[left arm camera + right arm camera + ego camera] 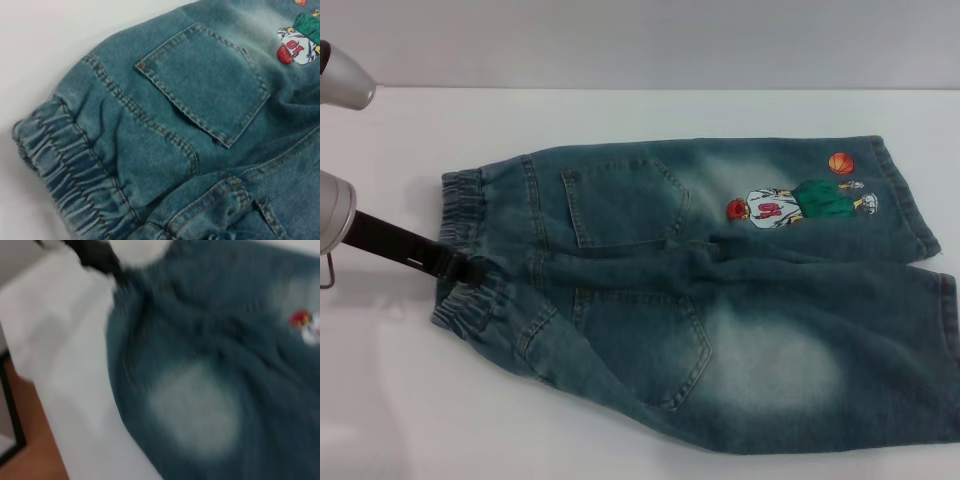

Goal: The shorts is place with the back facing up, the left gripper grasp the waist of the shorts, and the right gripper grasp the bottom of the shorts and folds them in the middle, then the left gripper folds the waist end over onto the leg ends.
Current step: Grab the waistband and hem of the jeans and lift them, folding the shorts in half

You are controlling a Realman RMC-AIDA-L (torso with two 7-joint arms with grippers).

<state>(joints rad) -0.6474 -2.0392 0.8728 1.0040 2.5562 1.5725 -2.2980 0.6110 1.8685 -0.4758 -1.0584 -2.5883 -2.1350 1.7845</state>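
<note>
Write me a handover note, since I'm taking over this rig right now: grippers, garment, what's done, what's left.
Left gripper: black claw at the middle of the gathered elastic waist end, apparently shut on it.
Right gripper: not in the head view.
Blue faded-wash denim shorts: flat on the white table, back pockets up, legs toward the robot's right.
Done: waist grasp only.
Left: grasp the leg hems, then both folds.
</note>
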